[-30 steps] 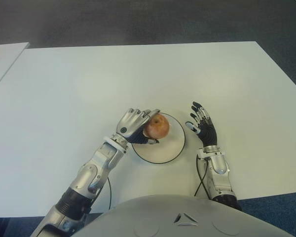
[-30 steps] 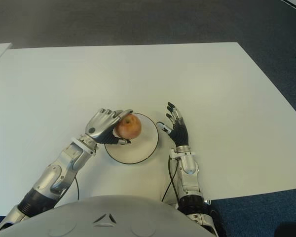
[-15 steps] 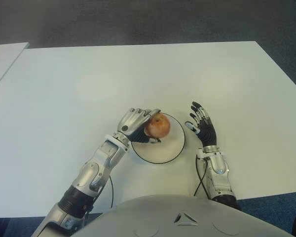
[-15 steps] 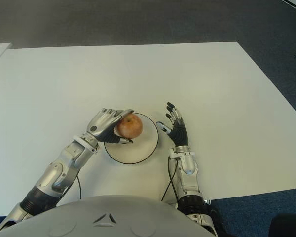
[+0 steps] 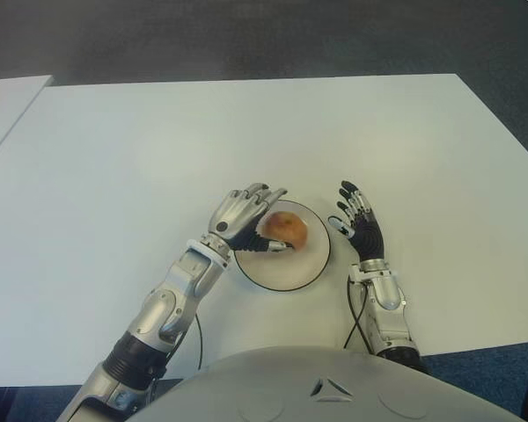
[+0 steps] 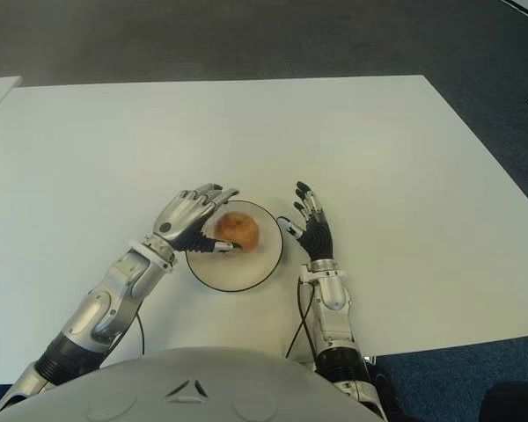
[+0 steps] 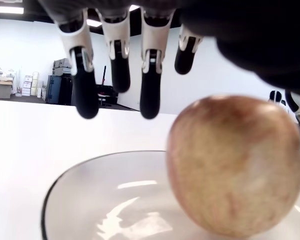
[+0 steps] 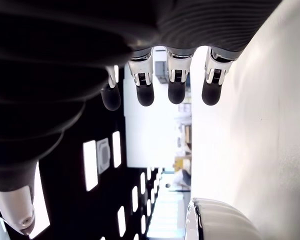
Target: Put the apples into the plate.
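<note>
A reddish-yellow apple [image 5: 286,228] sits on the white, dark-rimmed plate [image 5: 282,266] near the table's front edge. My left hand [image 5: 246,215] is at the plate's left rim, just beside the apple, its fingers spread and lifted off the fruit. In the left wrist view the fingers [image 7: 150,65] hang above the apple [image 7: 235,185], which lies on the plate [image 7: 105,200]. My right hand [image 5: 359,221] is idle just right of the plate, palm facing the plate and fingers spread, holding nothing. The plate's rim [image 8: 215,220] shows in the left wrist view.
The white table [image 5: 273,132] stretches wide behind and to both sides of the plate. A second white table's corner [image 5: 9,101] shows at the far left. Dark carpet lies beyond the far edge. A black cable [image 5: 356,316] runs beside my right forearm.
My left hand has opened its fingers and let go of the apple, which has dropped from above the plate's left rim onto the plate. The right hand has not moved.
</note>
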`<state>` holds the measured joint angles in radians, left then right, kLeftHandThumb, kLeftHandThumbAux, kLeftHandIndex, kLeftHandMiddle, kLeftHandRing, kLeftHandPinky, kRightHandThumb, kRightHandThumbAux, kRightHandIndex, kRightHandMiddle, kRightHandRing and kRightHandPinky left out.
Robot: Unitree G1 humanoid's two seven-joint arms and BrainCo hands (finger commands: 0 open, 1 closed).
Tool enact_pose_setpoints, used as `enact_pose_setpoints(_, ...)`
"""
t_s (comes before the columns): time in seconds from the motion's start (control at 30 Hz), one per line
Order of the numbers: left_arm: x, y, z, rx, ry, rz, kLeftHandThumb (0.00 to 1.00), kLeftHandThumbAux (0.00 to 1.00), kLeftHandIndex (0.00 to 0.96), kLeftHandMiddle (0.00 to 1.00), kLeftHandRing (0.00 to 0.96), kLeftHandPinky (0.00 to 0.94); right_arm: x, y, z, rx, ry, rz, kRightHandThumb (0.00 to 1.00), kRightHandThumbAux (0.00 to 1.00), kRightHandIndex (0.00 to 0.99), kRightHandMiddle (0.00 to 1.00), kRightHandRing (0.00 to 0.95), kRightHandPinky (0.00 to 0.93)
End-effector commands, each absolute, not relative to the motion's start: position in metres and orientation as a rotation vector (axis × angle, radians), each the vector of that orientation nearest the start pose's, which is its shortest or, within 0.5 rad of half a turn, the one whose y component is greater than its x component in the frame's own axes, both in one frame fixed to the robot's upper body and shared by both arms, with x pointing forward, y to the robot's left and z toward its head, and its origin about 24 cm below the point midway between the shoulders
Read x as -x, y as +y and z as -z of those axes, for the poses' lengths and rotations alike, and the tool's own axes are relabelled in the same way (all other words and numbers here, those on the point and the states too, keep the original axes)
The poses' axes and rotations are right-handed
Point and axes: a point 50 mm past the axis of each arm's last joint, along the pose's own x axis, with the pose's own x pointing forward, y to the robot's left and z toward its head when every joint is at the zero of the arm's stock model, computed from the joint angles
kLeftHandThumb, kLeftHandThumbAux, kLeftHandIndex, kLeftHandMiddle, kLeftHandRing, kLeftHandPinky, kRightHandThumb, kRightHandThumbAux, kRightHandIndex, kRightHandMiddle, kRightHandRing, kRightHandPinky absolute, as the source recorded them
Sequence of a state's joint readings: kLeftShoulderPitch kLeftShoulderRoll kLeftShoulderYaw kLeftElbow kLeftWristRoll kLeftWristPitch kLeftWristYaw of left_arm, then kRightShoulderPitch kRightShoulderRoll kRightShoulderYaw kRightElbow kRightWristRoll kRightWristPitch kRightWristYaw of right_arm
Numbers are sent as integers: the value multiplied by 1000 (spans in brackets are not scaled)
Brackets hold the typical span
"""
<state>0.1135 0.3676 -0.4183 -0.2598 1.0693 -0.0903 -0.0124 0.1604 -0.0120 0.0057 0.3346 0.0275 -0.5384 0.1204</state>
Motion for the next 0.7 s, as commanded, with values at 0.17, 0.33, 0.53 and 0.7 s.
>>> enact_pose_setpoints(0.17, -204, 102, -52, -1321, -338, 458, 230, 303, 0, 0, 0, 0, -171, -149, 55, -30, 161, -63, 150, 599, 83, 44, 0, 0)
enact_pose_setpoints(0.33, -204, 102, -52, -1328, -336, 459, 233, 307, 0, 0, 0, 0, -171, -149, 55, -32, 164, -60, 158, 602, 92, 52, 0, 0)
enact_pose_setpoints(0.53, -205, 102, -51, -1331, -334, 455, 228, 308, 0, 0, 0, 0, -172, -149, 56, -39, 168, -57, 161, 603, 99, 57, 0, 0)
enact_pose_setpoints(0.7, -205, 103, -51, -1337, -331, 455, 227, 314, 0, 0, 0, 0, -172, -149, 56, -40, 168, -62, 159, 597, 101, 59, 1, 0)
